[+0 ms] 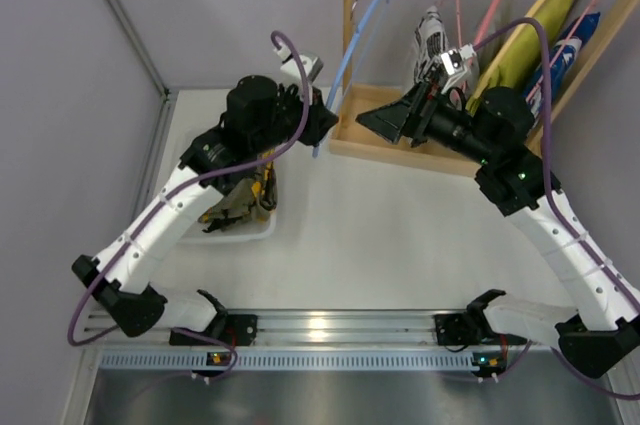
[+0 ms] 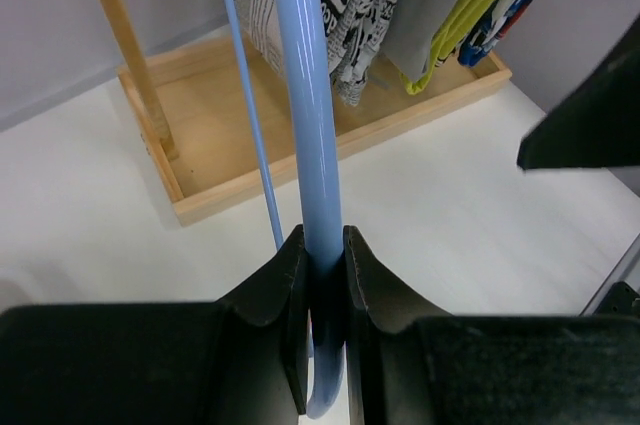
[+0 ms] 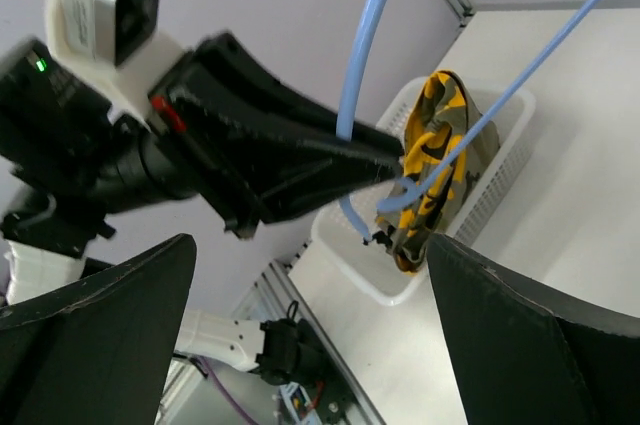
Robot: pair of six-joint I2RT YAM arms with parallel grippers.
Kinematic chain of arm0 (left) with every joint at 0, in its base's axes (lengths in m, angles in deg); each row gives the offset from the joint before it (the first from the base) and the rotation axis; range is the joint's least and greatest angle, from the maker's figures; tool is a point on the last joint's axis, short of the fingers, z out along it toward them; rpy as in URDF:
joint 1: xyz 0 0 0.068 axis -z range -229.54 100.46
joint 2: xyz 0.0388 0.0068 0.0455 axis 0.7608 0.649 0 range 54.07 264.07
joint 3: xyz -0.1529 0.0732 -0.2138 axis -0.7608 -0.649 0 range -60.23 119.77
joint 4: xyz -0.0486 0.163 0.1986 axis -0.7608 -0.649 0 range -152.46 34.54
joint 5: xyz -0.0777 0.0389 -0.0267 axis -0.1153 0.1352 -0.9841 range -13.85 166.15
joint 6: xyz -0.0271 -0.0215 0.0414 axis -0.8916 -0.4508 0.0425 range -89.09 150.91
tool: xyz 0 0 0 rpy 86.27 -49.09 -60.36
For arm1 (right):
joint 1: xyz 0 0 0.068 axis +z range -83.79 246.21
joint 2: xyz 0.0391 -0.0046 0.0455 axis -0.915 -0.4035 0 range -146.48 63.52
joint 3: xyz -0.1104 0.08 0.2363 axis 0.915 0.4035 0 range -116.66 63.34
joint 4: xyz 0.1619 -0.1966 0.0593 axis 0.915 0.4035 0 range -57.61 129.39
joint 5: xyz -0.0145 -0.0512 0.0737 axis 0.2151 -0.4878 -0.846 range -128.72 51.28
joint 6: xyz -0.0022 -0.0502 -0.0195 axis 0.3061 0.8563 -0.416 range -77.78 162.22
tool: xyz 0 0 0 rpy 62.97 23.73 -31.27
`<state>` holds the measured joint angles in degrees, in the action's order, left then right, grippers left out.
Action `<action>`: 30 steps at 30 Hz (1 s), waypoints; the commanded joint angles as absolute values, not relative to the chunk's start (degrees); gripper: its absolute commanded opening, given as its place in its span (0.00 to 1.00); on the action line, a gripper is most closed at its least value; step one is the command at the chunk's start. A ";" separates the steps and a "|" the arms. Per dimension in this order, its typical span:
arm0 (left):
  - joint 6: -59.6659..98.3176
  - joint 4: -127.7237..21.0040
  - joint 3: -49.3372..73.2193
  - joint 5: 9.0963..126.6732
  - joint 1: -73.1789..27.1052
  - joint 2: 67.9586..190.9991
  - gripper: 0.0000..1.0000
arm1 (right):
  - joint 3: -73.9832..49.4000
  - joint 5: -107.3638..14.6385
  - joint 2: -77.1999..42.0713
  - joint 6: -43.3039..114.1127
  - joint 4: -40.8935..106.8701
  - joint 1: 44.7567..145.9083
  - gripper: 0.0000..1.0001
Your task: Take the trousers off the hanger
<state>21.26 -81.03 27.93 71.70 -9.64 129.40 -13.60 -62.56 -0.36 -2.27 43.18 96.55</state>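
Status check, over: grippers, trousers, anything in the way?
Left gripper shut on the hanger. Right gripper open, empty. Trousers off the hanger, lying in the white basket. No obstruction seen.

printed garment [image 2: 352, 5], bold lettering (cropped), probably unreadable

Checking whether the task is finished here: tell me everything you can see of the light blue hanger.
The light blue hanger is a thin, smooth, plastic-looking frame with a thicker rod and a thinner rod beside it. It is bare, with no garment on it. It stands steeply tilted in the air over the white table, in front of the wooden rack. The left gripper holds it, its fingers shut on the thicker rod just above a curved end.
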 commanded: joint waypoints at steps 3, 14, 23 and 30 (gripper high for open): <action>22.64 -89.72 51.85 70.17 -10.07 142.36 0.00 | -18.22 -63.94 1.73 6.00 49.70 94.16 0.99; 16.50 -98.71 77.41 59.36 -17.36 160.68 0.00 | -19.89 -69.39 2.43 6.62 53.49 84.23 0.99; 15.26 -95.37 83.29 59.62 -20.71 165.08 0.00 | -18.22 -69.92 2.87 5.66 51.38 82.55 0.99; 14.39 -90.10 82.86 58.49 -20.80 165.17 0.00 | -18.22 -69.84 2.52 5.30 50.23 82.64 0.99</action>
